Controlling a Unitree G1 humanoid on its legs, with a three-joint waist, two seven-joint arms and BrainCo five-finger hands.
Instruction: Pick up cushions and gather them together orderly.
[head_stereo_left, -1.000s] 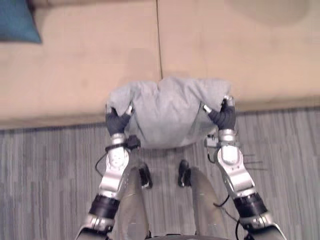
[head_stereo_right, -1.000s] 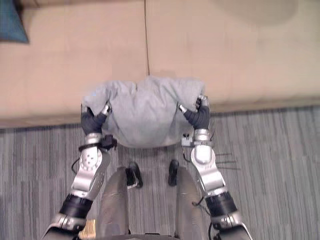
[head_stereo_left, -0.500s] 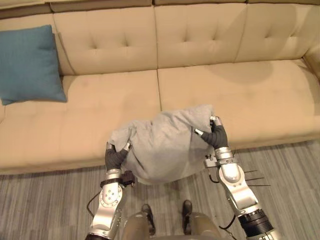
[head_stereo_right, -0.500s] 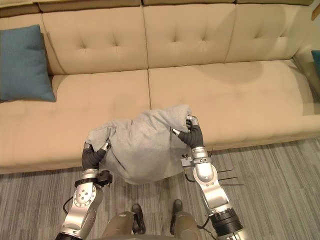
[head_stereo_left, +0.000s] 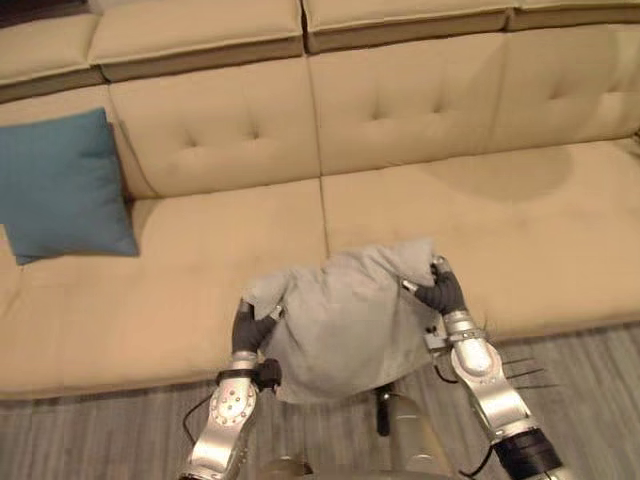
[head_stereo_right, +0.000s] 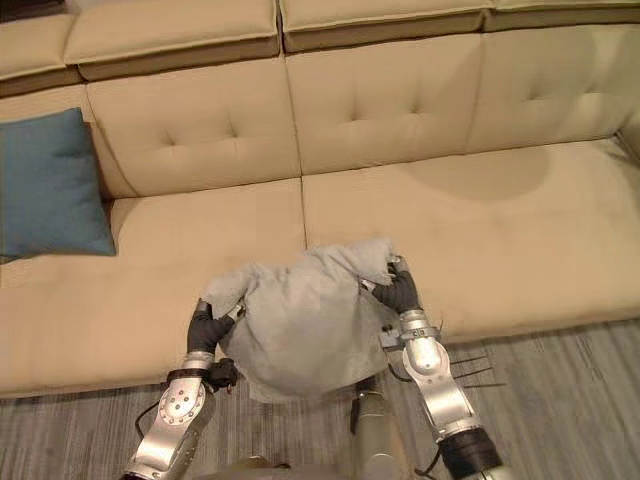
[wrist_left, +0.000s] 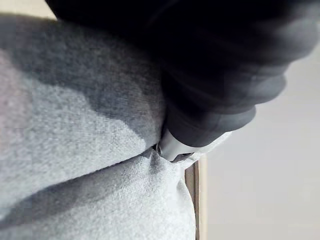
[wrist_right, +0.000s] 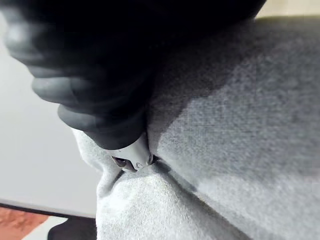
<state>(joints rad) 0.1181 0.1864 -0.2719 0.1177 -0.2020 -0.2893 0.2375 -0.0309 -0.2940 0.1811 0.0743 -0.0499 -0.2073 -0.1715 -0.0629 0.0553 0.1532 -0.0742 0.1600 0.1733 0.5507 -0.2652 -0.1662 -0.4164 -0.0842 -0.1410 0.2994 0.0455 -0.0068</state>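
A: As the head camera looks down, what's biggest?

B: Beige tufted sofa (head_stereo_left: 420, 110), running the full width, with a seam between its two seat pads near the middle. In front of it there's a strip of grey striped carpet (head_stereo_left: 600, 400).

A: Task item?

B: Grey cushion (head_stereo_left: 345, 320), soft and crumpled. It's held up between both hands in front of the sofa's front edge, about level with the seat seam. Its top overlaps the seat and its bottom hangs over the carpet. Can't tell if it touches the seat.

A: Other cushions?

B: One teal cushion (head_stereo_left: 62, 185), upright against the backrest at the robot's left end of the sofa. It's well apart from the grey one.

A: Hands?

B: Left hand (head_stereo_left: 248, 328) is on the grey cushion's left edge and right hand (head_stereo_left: 443, 293) is on its upper right corner. Both are clamped onto the fabric, fingers curled over the edge with the thumb on the near face.

A: Wrist cams agree?

B: Yes. In each one the dark ribbed cover sits tight against grey fabric. A silver finger (wrist_left: 172, 150) digs into a fold on the left, and it's the same on the right (wrist_right: 131, 157).
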